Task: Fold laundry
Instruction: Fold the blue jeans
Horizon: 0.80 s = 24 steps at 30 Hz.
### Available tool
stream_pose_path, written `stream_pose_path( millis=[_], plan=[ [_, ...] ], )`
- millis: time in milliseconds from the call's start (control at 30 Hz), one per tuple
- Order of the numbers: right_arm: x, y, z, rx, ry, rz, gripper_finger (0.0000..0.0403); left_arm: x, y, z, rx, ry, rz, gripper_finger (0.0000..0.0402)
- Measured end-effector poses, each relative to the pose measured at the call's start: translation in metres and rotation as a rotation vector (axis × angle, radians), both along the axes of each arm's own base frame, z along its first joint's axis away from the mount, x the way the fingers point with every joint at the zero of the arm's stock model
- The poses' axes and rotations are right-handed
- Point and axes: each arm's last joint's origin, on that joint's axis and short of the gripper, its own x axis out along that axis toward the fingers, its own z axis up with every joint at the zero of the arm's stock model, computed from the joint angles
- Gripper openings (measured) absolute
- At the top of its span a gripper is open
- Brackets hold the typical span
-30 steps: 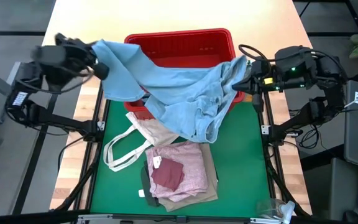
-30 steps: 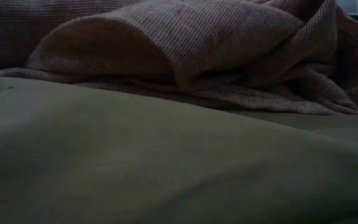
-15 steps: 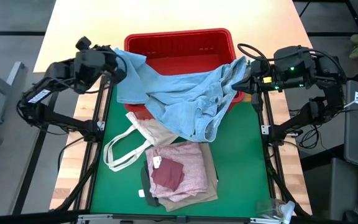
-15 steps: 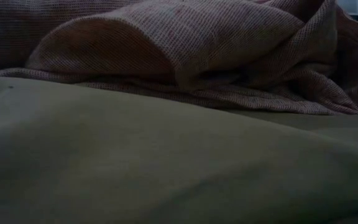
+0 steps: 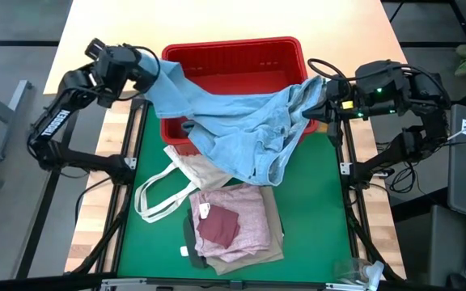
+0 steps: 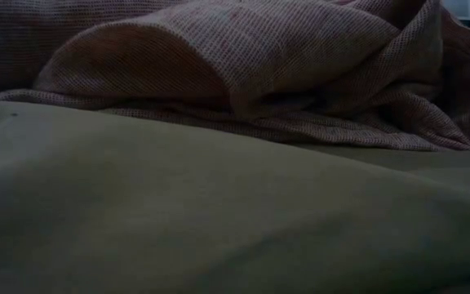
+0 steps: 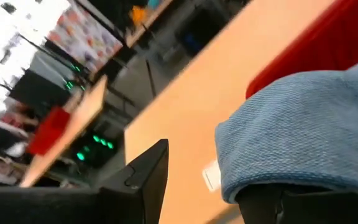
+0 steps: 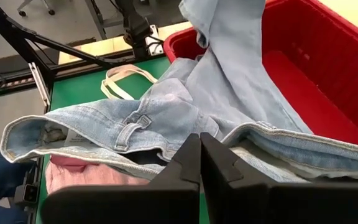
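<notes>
The light blue denim jeans hang stretched between both arms above the red plastic basket, presumably lifted clear so they can be spread flat on the green mat for folding. The right gripper, at the basket's right corner, has its fingers pressed together on the waistband edge. The left gripper, at the basket's left corner, shows its fingers parted, with a trouser leg draped over one of them rather than pinched. The mottled pink top lies on the beige trousers beside the white tote bag.
</notes>
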Motion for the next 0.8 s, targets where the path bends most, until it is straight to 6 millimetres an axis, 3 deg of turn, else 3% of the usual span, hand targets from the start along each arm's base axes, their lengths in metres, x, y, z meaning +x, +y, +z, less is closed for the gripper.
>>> stream_pose_path(
  millis=[400,567,800],
  plan=[
    [-0.001,0.000,-0.001,0.001,0.016,0.001,0.0000,-0.030,-0.008,-0.033,-0.569,-0.135,-0.069,0.0159],
    [-0.001,0.000,-0.002,0.001,0.020,0.000,0.0000,-0.034,-0.005,-0.035,-0.566,-0.167,-0.023,0.0159],
    [-0.001,0.000,-0.002,0.002,0.022,0.001,0.0000,-0.051,0.016,-0.037,-0.517,-0.223,0.217,0.0159]
  ],
)
